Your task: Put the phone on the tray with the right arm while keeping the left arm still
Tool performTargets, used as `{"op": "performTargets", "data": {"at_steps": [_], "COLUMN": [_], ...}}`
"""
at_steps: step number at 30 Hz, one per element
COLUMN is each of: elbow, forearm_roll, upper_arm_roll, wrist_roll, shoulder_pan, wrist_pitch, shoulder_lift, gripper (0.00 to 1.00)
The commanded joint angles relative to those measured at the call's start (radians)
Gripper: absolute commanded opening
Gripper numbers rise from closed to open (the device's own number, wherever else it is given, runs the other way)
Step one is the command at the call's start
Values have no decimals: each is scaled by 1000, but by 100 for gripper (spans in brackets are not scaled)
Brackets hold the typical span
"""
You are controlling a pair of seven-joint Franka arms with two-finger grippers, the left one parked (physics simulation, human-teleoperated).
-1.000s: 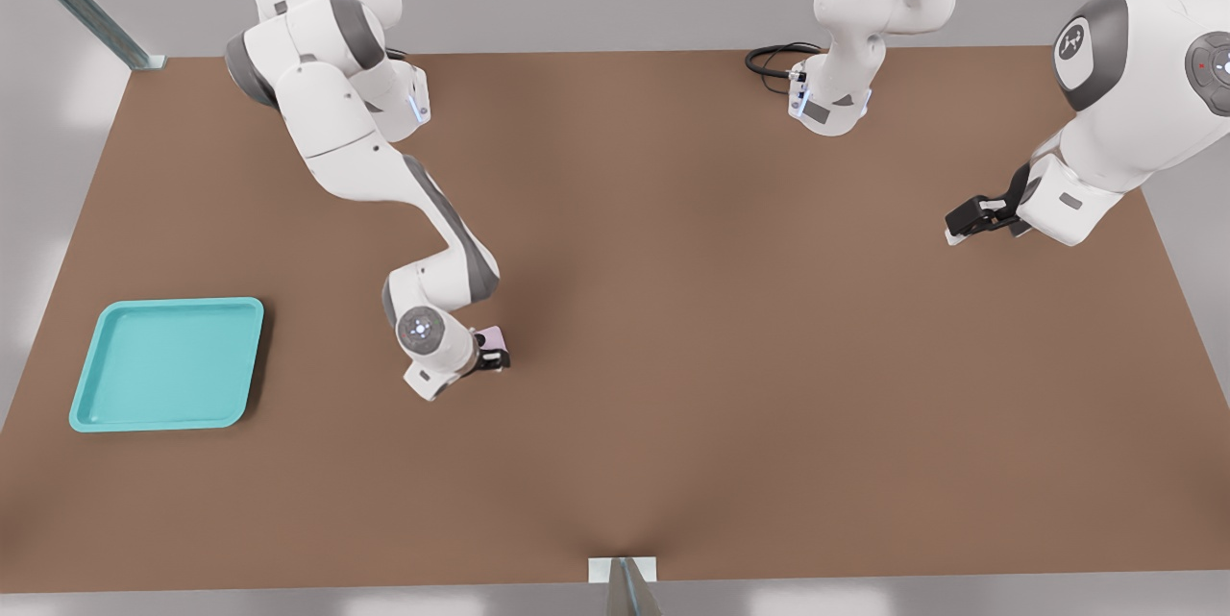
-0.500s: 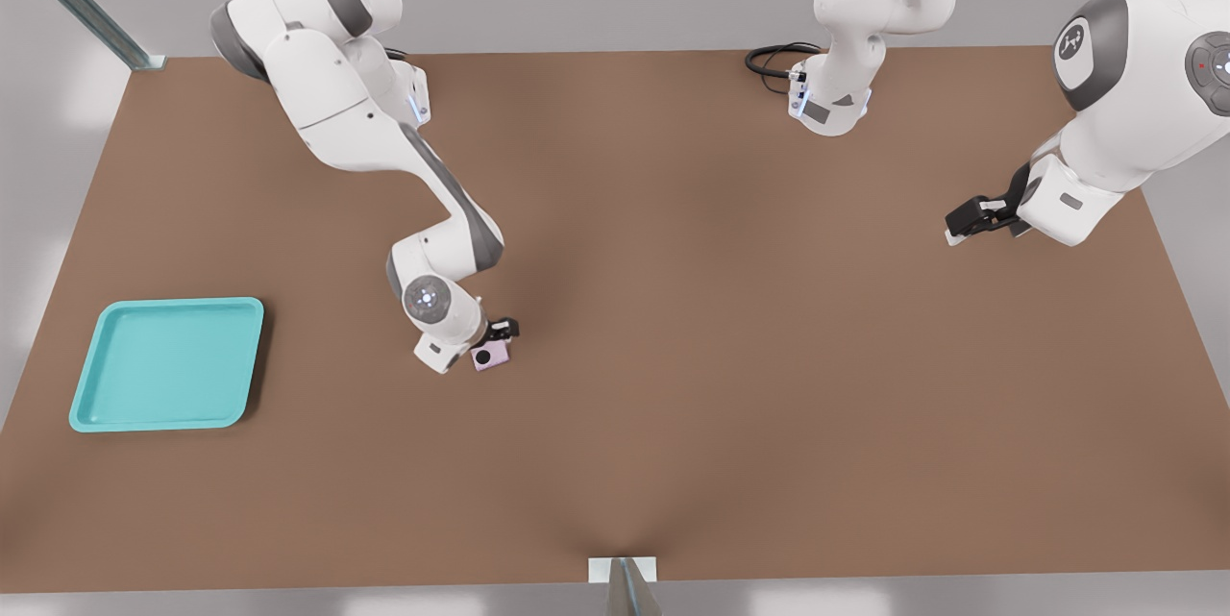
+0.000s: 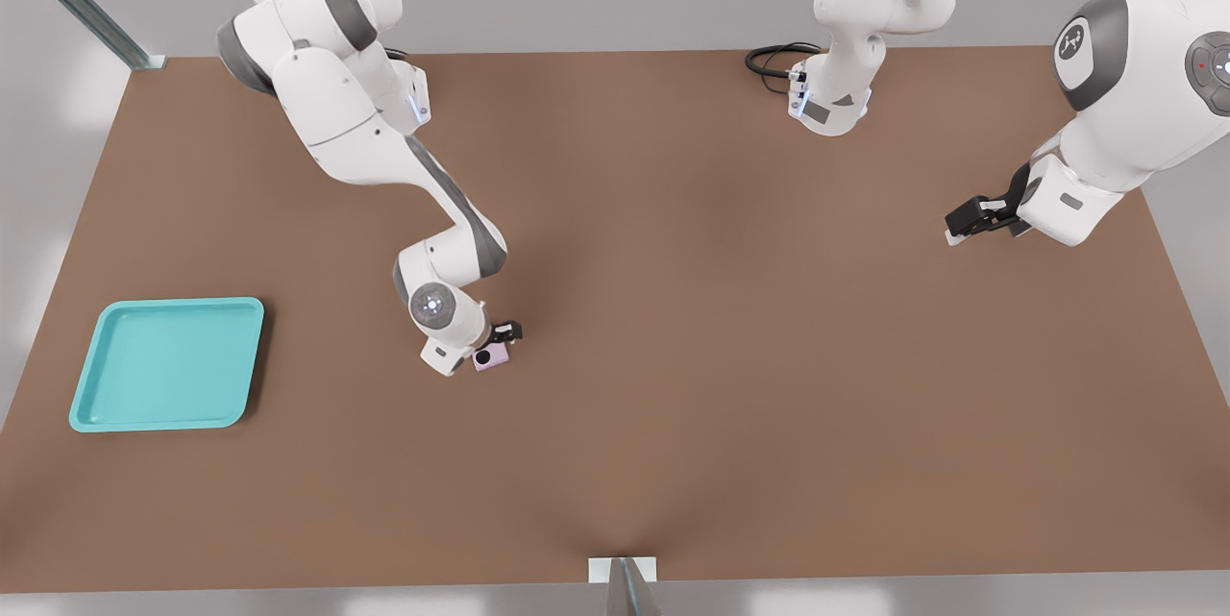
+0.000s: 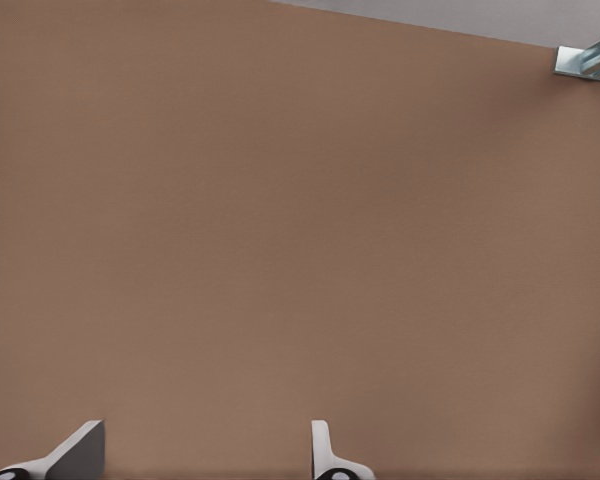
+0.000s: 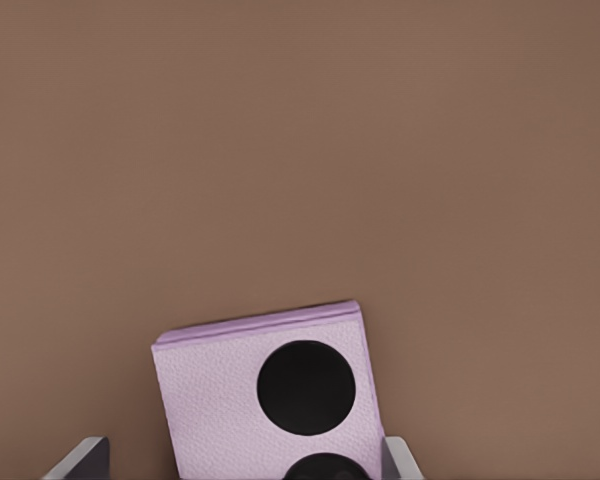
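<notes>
The right arm's claw (image 3: 497, 344) sits low over the middle of the brown counter (image 3: 730, 337), with the pale pink phone (image 3: 490, 358) between its fingertips (image 5: 80, 458). It appears still open around the phone, though the contact itself is hard to see. The turquoise tray (image 3: 165, 363) lies well apart, toward the front view's left.

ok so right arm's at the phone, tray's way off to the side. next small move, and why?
Probably close and lift straight up a little. The gripper is down at the phone, whose pink body sits between the fingertips in the right wrist view, though a firm grip can't be confirmed. The tray lies well toward the front view's left across the table, so raising first avoids dragging the phone.
</notes>
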Motion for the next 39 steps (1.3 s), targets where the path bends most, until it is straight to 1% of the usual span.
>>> {"op": "performTargets", "data": {"at_steps": [1, 7, 8, 9, 11, 13, 15, 16, 18, 20, 22, 25, 27, 28, 29, 30, 31, 32, 33, 38, 39], "elbow": [1, 1, 1, 1, 1, 2, 7, 13, 16, 4, -41, -87, -93, -81, -41, -21, 33, 76, 82, 82, 82], "forearm_roll": [-1, -4, -4, -4, -4, -4, -3, -3, -4, -4, -4, -4, -4, -4, -3, -3, -3, -3, -3, -1, -1], "upper_arm_roll": [0, 0, 0, 0, 0, 0, 2, 2, 2, 0, 2, 2, 2, 0, 0, -11, -11, -12, -12, -11, -12], "wrist_roll": [-25, -25, -25, -25, -25, -24, -16, -20, -30, -132, -214, -465, -658, -720, -798, -830, -910, -962, -981, -976, -970], "shoulder_pan": [-1, 5, 4, 4, 4, 4, -1, -30, -90, -194, -275, -469, -611, -660, -717, -736, -794, -818, -831, -831, -829], "wrist_pitch": [39, 52, 52, 51, 51, 45, -6, -66, -116, -164, -165, -165, -156, -152, -147, -147, -148, -150, -148, -133, -133], "shoulder_lift": [12, 18, 17, 13, 13, 7, -63, -123, -203, -261, -299, -326, -307, -286, -232, -207, -148, -92, -69, -25, -19], "gripper": [100, 100, 95, 88, 83, 80, 80, 80, 80, 80, 80, 80, 80, 80, 80, 80, 80, 80, 80, 82, 99]}}
